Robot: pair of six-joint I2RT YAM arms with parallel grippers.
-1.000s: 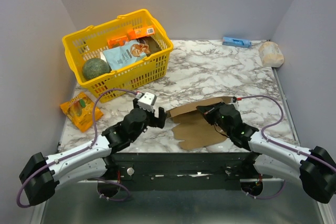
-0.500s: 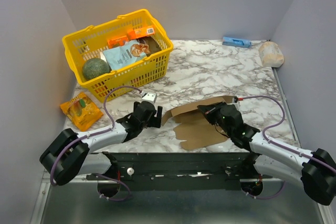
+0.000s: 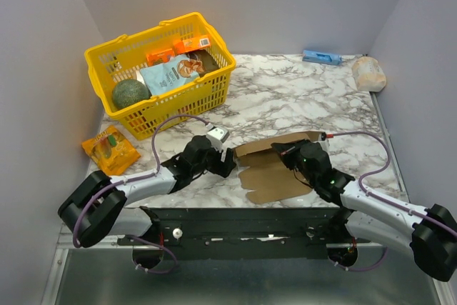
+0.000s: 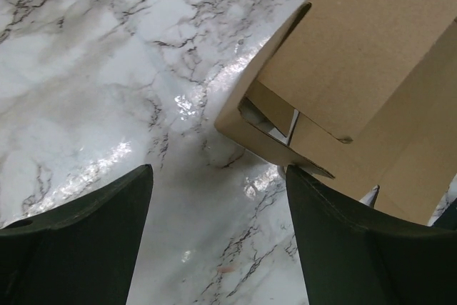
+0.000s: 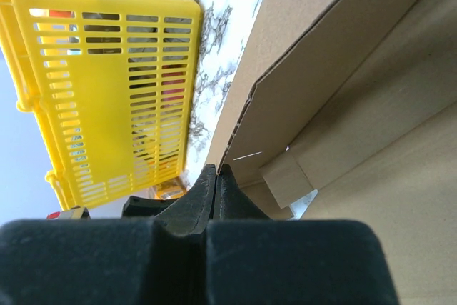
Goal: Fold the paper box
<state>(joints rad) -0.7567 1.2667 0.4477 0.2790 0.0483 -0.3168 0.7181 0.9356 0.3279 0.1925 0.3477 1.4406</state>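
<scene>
Left gripper nearer paper box, open; right gripper tight on it.

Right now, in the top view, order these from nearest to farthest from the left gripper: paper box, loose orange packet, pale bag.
1. paper box, just right of the left gripper
2. orange packet, well to its left
3. pale bag, far right corner

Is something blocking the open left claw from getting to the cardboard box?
No, nothing visible. The left gripper is open, and only bare marble table lies between it and the near corner of the paper box.
</scene>
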